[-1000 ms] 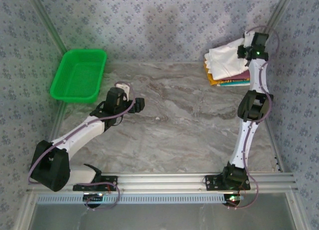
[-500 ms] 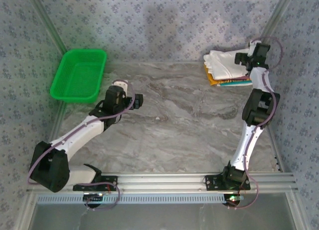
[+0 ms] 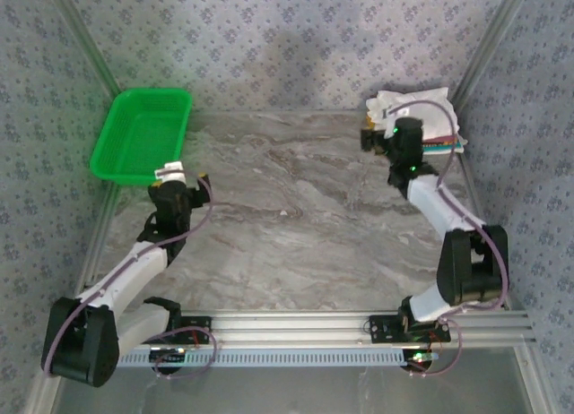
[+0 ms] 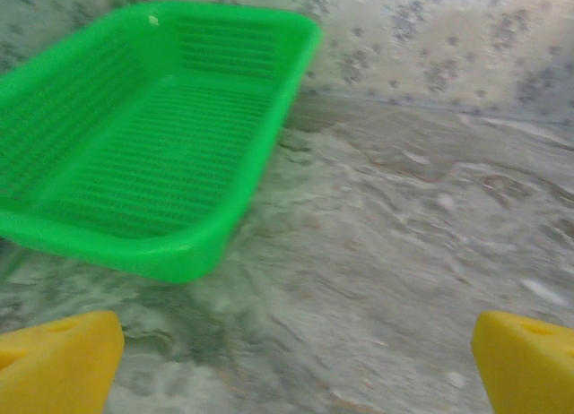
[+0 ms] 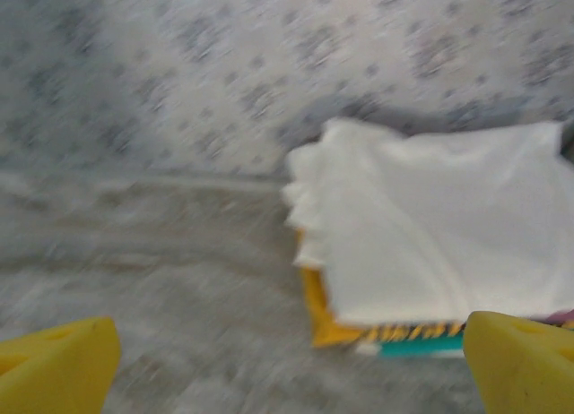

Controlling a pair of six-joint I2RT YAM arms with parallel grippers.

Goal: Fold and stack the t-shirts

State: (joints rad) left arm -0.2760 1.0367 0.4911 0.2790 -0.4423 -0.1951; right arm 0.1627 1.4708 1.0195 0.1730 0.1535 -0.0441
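1. Left gripper (image 4: 287,369): jaws spread wide, nothing between them. It hangs well above the table (image 3: 296,217), near the basket's (image 4: 134,248) near corner.
2. Right gripper (image 5: 287,369): jaws wide as well, gripping nothing. It faces the pile from close by. I judge it clear of the cloth, but the wrist view is blurred, so I cannot be sure.
3. T-shirts (image 3: 421,114): 1 pile at the table's far right corner, close to the wall. The white shirt (image 5: 439,235) lies on top, with a yellow edge (image 5: 316,320) and a teal edge (image 5: 417,345) showing beneath it.
4. Judgement: stacking looks close to done. I see no loose shirt on the table.
5. Risk 1: the white shirt sits rumpled and hangs past the yellow edge on its left side. A nudge there could slide it off or open the fold.
6. Risk 2: my right fingers (image 5: 54,365) are well above that overhang. A low sideways sweep could snag the loose fold and drag the top layer with it.
7. Risk 3: the pile is tight in the corner. Any push toward the wall would crumple all the layers together.
8. Risk 4: a careless swing of my left arm could knock the basket. It looks like light plastic and would likely skate.
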